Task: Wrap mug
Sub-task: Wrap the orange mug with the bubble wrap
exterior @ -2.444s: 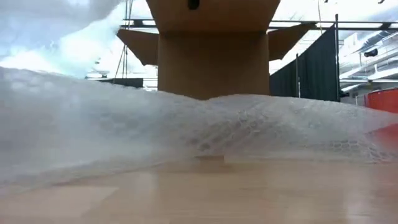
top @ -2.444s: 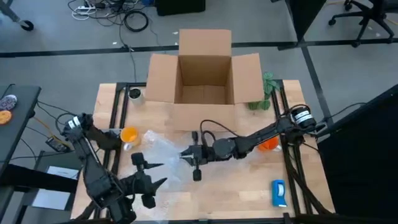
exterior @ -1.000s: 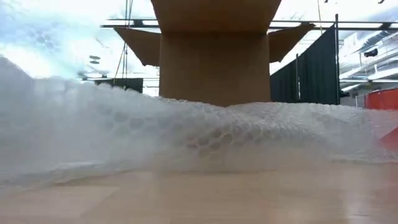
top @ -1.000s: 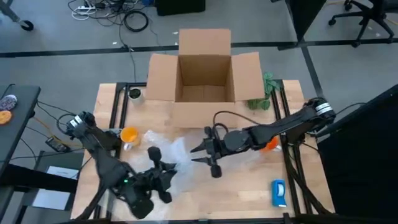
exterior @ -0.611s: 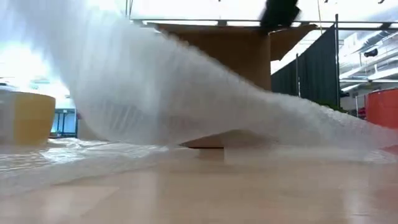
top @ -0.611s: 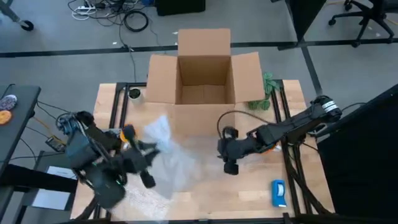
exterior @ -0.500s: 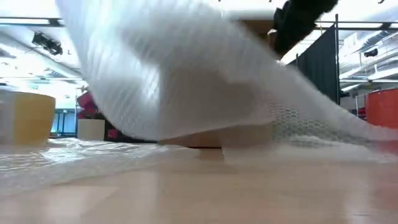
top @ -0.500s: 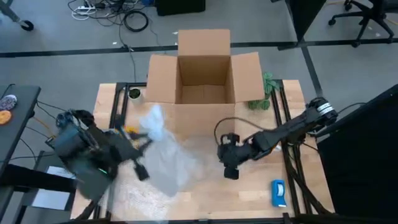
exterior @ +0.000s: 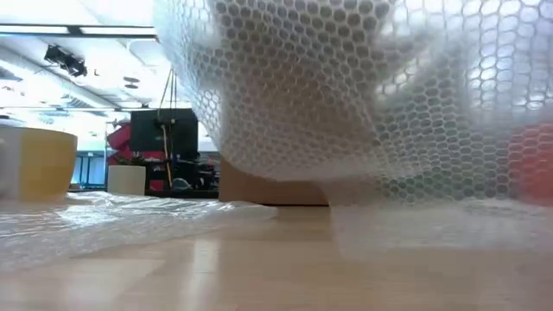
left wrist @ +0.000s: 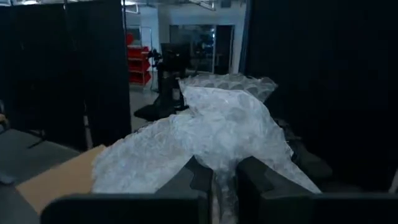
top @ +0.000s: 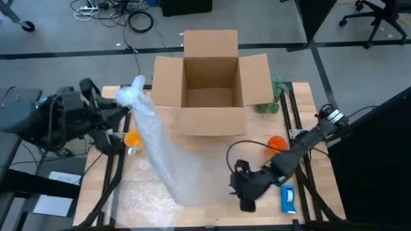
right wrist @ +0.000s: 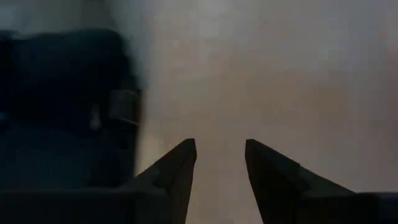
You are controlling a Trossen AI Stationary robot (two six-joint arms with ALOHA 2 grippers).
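Note:
A sheet of bubble wrap (top: pixel 160 154) slants up from the table's middle to my left gripper (top: pixel 125 101), which is raised over the far left corner and shut on the sheet's bunched end. The low view shows the wrap (exterior: pixel 346 86) hanging like a curtain, with its lower part flat on the wood. The bright orange mug (top: pixel 276 142) stands on the table at the right, behind the wrap in the low view (exterior: pixel 531 164). My right gripper (top: pixel 247 192) hovers near the front edge, fingers open (right wrist: pixel 221 162) and pointing down at bare wood. My left gripper pinches the wrap's gathered far end (left wrist: pixel 225 186) between its two fingers; several crumpled layers bulge out past the fingertips (left wrist: pixel 224 118). That end is lifted clear. The sheet hangs slanting down from it, and its near end (top: pixel 189 192) lies on the table.
An open cardboard box (top: pixel 212 77) stands at the far middle, with a green thing (top: pixel 273 96) beside its right flap. A yellow-orange cup (top: pixel 133 138) stands at the left under the raised wrap. A flat blue-and-white object (top: pixel 287 199) lies near the front right corner.
My left gripper has risen and swung toward the far left corner with the wrap's end. The sheet has been drawn up off the table into a slanting band, while its near end has stayed down. My right gripper has gone toward the near edge and a little right.

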